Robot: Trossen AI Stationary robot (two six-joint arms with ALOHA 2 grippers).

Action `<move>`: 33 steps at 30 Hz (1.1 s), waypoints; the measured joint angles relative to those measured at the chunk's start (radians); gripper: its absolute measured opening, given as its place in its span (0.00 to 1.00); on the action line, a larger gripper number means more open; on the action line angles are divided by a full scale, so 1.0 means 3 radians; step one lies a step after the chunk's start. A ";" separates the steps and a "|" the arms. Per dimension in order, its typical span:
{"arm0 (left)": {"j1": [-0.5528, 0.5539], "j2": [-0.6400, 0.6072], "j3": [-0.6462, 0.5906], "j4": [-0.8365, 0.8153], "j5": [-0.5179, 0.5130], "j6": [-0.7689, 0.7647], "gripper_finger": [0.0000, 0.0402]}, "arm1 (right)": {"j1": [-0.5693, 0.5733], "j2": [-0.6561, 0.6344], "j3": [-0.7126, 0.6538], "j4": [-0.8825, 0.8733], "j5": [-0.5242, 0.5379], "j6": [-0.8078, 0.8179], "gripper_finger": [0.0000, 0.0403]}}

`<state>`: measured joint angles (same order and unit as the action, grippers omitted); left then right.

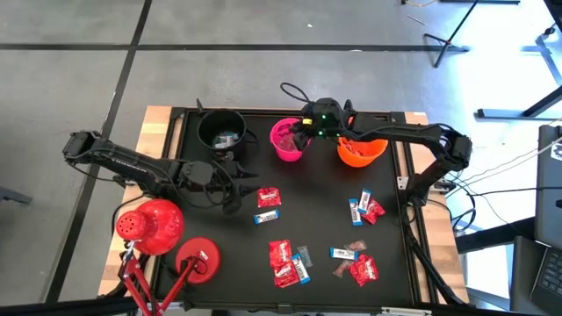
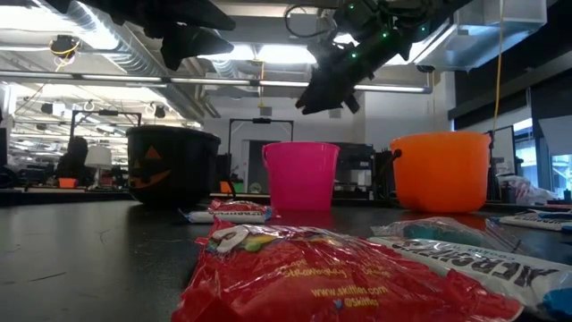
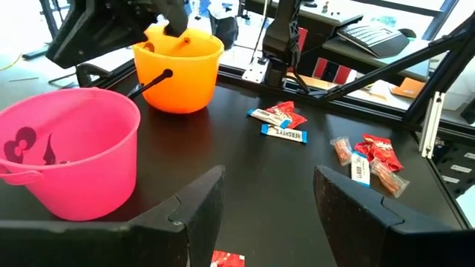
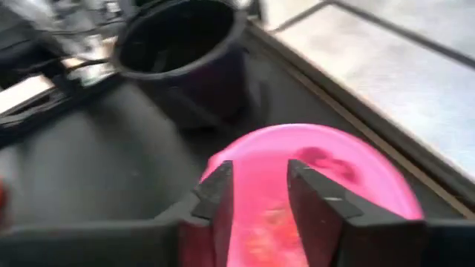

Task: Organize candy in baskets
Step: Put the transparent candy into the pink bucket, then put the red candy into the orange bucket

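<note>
- Right gripper (image 4: 260,194) above pink bucket (image 1: 287,140), fingers parted, nothing held.
- Left gripper (image 3: 267,204) wide open, empty, near red candy (image 1: 269,197).

In the low view we can read "www.skittles.com" and the word "Strawberry" on the red candy bag (image 2: 340,273) that lies nearest to the camera. At 3 o'clock from it, on the silver-grey wrapper (image 2: 487,255), we read the big letters "HERSHEY'S", which stand upside down. In the left wrist view the blue bar (image 3: 283,133) carries white letters, which read "HERSHEY'S".
</note>
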<state>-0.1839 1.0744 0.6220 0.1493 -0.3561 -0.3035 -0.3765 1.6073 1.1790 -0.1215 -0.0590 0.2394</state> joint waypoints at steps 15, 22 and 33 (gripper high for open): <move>-0.0008 0.0000 -0.0001 -0.0010 0.0008 0.0058 0.49 | 0.1322 0.0094 0.0003 0.0049 0.0479 -0.0733 0.38; -0.0008 0.0000 -0.0001 0.0057 0.0004 0.0058 0.49 | 0.1430 0.0539 0.0000 0.0087 0.0422 -0.0560 0.38; -0.0008 0.0000 -0.0001 0.0054 0.0010 0.0072 0.49 | 0.1431 0.1187 -0.0002 0.0383 0.0308 -0.0437 0.38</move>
<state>-0.1864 1.0744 0.6216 0.1657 -0.3531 -0.2818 0.0529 1.9635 1.1782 -0.0067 0.0334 0.1082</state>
